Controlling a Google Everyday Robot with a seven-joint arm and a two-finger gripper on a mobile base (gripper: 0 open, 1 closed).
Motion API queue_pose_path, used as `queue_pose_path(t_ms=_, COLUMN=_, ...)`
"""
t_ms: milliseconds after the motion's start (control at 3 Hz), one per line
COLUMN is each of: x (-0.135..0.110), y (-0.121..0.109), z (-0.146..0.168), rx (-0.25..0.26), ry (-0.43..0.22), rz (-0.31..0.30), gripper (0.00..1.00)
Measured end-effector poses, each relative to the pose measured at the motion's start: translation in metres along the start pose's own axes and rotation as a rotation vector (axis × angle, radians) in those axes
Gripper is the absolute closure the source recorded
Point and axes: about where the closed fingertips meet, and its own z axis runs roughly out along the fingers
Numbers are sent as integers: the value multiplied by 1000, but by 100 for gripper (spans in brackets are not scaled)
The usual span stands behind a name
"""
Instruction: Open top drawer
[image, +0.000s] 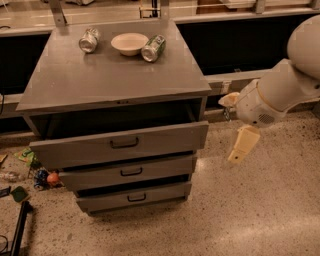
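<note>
The top drawer (165, 139) is the widest grey front of the cabinet, with a small black pull handle (124, 143) at its centre. It stands pulled out from the cabinet, leaving a dark gap under the cabinet top. My gripper (240, 150) hangs from the white arm (280, 90) to the right of the cabinet, at about the height of the top drawer's front, apart from it and holding nothing that I can see.
Two narrower drawers (131, 171) (136, 197) sit below, each stepped slightly out. On the cabinet top (100, 80) lie two cans (89, 40) (153, 48) and a white bowl (129, 43). Small litter (45, 177) lies on the floor at the left.
</note>
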Motion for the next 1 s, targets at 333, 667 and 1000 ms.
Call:
queue_pose_path(t_ms=333, x=-5, y=-12, z=56, rx=-56, ry=-51, rz=-85, gripper=0)
queue_pose_path(t_ms=667, x=-10, y=-23, z=118, rx=-134, ry=-78, rz=-141, gripper=0)
queue_pose_path(t_ms=1000, x=-19, y=-30, z=146, rx=-168, ry=-94, rz=-175, gripper=0)
